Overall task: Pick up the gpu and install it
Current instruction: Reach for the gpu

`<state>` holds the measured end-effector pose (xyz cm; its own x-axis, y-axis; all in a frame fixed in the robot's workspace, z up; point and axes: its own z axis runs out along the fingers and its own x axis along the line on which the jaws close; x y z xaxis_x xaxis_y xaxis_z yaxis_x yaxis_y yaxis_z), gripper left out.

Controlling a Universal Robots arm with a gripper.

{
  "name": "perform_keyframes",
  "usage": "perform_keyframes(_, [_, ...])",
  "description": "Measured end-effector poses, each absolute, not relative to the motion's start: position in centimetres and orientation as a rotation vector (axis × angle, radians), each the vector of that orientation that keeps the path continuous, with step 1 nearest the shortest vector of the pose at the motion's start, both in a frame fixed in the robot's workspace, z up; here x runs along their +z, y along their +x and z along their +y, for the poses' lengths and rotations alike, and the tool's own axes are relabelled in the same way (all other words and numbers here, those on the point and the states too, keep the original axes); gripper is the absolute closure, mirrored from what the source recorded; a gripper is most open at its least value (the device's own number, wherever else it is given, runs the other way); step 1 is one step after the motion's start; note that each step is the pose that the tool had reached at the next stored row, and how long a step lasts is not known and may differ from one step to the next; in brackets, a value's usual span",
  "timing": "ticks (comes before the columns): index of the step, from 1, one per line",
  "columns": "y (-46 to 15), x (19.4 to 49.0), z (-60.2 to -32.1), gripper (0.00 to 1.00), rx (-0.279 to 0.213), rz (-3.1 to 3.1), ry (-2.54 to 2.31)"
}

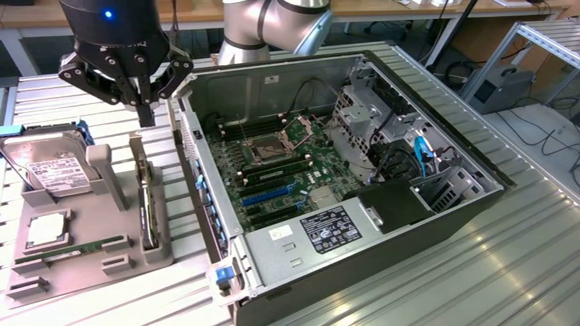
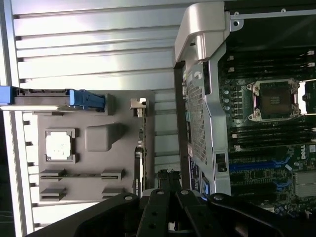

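Observation:
The gpu (image 1: 143,198) stands on its edge in a slot of the grey holder (image 1: 109,261), at the exterior view's left, beside the open computer case (image 1: 272,285). Its silver bracket end points to the back. My gripper (image 1: 145,121) hangs just above that bracket end, apart from the card, fingers shut with nothing between them. In the wrist view the gpu (image 2: 138,165) runs edge-on, a thin dark strip, toward the shut gripper (image 2: 168,183). The motherboard (image 1: 272,170) lies bare inside the case.
The holder also carries a silver hard drive (image 1: 50,171), a processor chip (image 1: 47,232) and a green memory stick (image 1: 73,250). The case's side wall (image 1: 195,176) rises close beside the gpu. Drive cages and cables (image 1: 399,156) crowd the case's right half.

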<state>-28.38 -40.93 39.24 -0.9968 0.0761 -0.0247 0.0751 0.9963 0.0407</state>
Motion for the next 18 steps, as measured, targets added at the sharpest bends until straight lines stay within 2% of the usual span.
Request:
perform_keyframes(8, [-28.8,39.2,-41.7,0.89,0.062,3.112,0.118])
perform_keyframes(14, [-31.2,39.2,-45.1,0.89,0.062,3.112,0.118])
perform_keyframes(18, [-31.2,39.2,-45.1,0.89,0.062,3.112,0.118])
